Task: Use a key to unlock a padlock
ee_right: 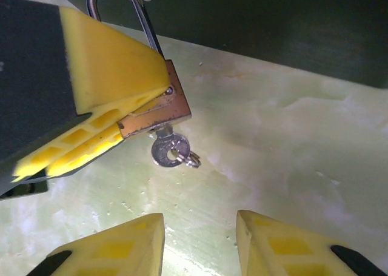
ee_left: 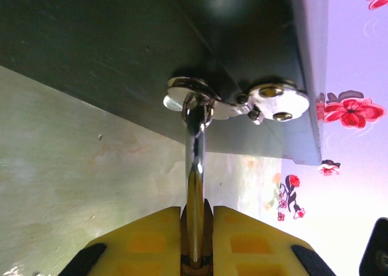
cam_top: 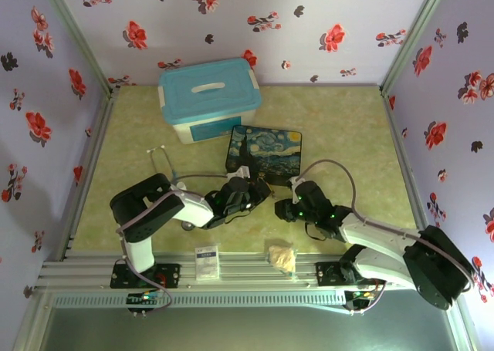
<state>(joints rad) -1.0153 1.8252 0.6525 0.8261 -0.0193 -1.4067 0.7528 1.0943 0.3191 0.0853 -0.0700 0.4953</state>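
My left gripper [ee_left: 197,214] is shut on the padlock, whose silver shackle [ee_left: 195,161] rises between the yellow pads and passes through the metal hasp [ee_left: 236,103] of the dark tin box [ee_left: 121,39]. In the right wrist view the brass padlock [ee_right: 159,111] sits clamped between the left gripper's yellow fingers [ee_right: 109,63]. The small grey key [ee_right: 168,150] is stuck in its underside, with a tiny ring on the key's head. My right gripper [ee_right: 200,230] is open a short way below the key and touches nothing. From above, the left gripper [cam_top: 256,189] and right gripper [cam_top: 287,194] meet at the box's front edge.
The starry-night tin box [cam_top: 266,150] lies mid-table, with a blue-lidded white bin [cam_top: 208,96] behind it. A stethoscope [cam_top: 166,162] trails behind and under the left arm. A white packet [cam_top: 206,262] and a crumpled beige lump [cam_top: 282,257] lie at the near edge.
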